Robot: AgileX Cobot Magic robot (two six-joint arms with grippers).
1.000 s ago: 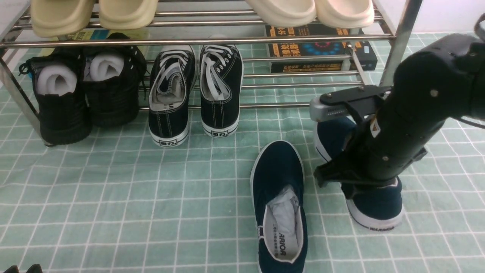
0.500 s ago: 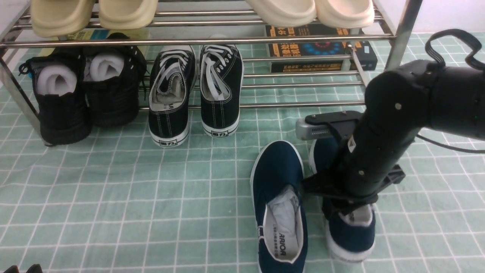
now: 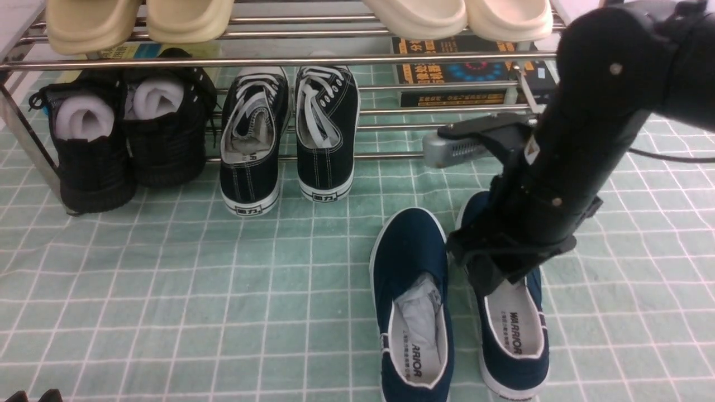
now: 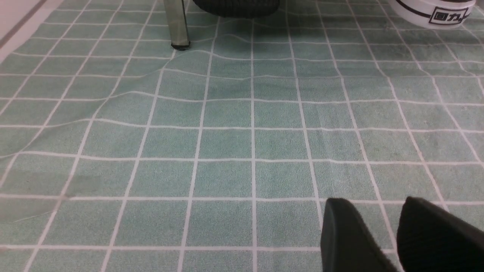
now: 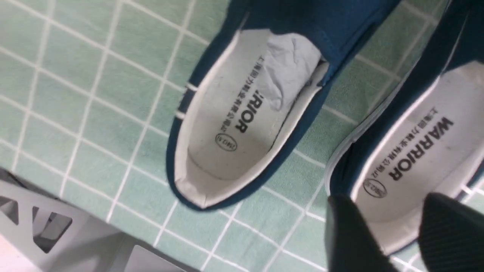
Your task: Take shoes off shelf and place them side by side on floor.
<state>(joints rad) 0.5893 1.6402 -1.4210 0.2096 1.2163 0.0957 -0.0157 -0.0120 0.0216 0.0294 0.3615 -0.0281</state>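
Note:
Both navy slip-on shoes lie side by side on the green gridded floor (image 3: 167, 279), toes toward the shelf (image 3: 279, 58). The left shoe (image 3: 410, 251) holds grey paper. The right shoe (image 3: 514, 335) shows its WARRIOR insole. My right gripper (image 3: 491, 276) hangs just above that shoe's opening, open and holding nothing. The right wrist view shows the left shoe (image 5: 242, 113), the right shoe (image 5: 412, 151) and my right gripper (image 5: 385, 200) over its heel. My left gripper (image 4: 372, 202) is open low over bare floor (image 4: 227, 143).
Black lace-up sneakers (image 3: 287, 128) and black mesh shoes (image 3: 128, 134) sit on the shelf's lower tier, cream slippers (image 3: 184, 17) on the upper. A dark printed box (image 3: 475, 72) lies behind. A shelf leg (image 4: 177, 26) stands ahead of the left gripper.
My right arm carried the second navy shoe left and down beside the first, let it go flat on the floor, and has since risen above it.

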